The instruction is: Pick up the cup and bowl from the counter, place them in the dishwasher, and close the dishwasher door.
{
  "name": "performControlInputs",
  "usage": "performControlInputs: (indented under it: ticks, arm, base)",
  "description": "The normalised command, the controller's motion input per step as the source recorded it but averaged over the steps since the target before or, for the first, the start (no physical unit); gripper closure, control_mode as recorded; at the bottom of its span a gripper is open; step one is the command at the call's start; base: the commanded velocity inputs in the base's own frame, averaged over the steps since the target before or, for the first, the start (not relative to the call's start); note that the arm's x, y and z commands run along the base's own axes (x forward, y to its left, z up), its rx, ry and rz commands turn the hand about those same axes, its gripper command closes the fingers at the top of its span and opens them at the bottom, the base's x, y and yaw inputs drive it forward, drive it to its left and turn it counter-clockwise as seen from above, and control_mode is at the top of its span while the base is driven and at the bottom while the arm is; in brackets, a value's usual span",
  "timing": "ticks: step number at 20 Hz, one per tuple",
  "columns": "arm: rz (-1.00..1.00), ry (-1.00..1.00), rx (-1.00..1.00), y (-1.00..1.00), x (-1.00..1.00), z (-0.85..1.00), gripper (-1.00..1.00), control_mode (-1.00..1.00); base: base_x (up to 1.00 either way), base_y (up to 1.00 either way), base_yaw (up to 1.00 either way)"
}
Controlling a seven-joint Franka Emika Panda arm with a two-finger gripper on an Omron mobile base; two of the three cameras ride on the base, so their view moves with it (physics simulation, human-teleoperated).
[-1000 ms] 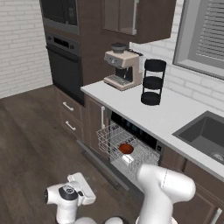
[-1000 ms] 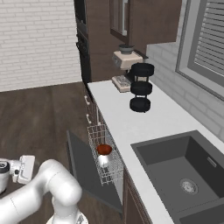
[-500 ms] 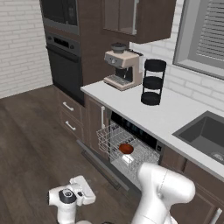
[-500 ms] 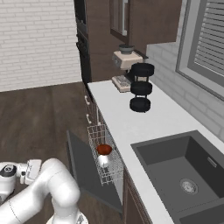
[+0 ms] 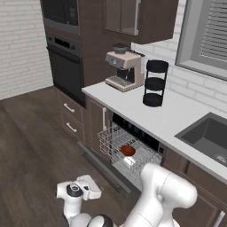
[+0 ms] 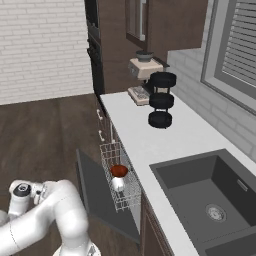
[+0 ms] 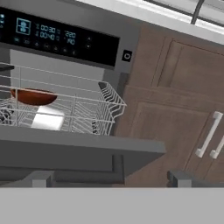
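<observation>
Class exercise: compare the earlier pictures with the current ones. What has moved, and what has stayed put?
The arm's hand has drifted a little right in both base views, toward the open dishwasher door; nothing was gripped or released. The bowl and cup stay in the pulled-out rack, and the door is still down.

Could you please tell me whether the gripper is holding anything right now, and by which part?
Nothing is held: the gripper is empty; bowl and cup sit in the rack.
</observation>
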Motion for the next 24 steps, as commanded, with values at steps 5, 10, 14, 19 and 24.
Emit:
performControlInputs:
  ticks: [5,10,14,19,24]
  arm:
    - [-0.04,0.00,-0.10,-0.27,0.41,-0.54,-1.00,-1.00]
    - [-0.02,0.00,-0.17,-0.37,0.50,-0.70,-1.00,-1.00]
    - [-0.02,0.00,-0.18,-0.27,0.45,-0.58,-1.00,-1.00]
    - [-0.03,-0.03,-0.16,-0.13,0.32,-0.47,-1.00,-1.00]
    - [-0.08,-0.06,-0.23,-0.17,0.30,-0.04,-1.00,-1.00]
  base:
    - [0.00,0.00,0.00]
    - [0.00,0.00,0.00]
    - [0.00,0.00,0.00]
    - [0.00,0.00,0.00]
    - [0.00,0.00,0.00]
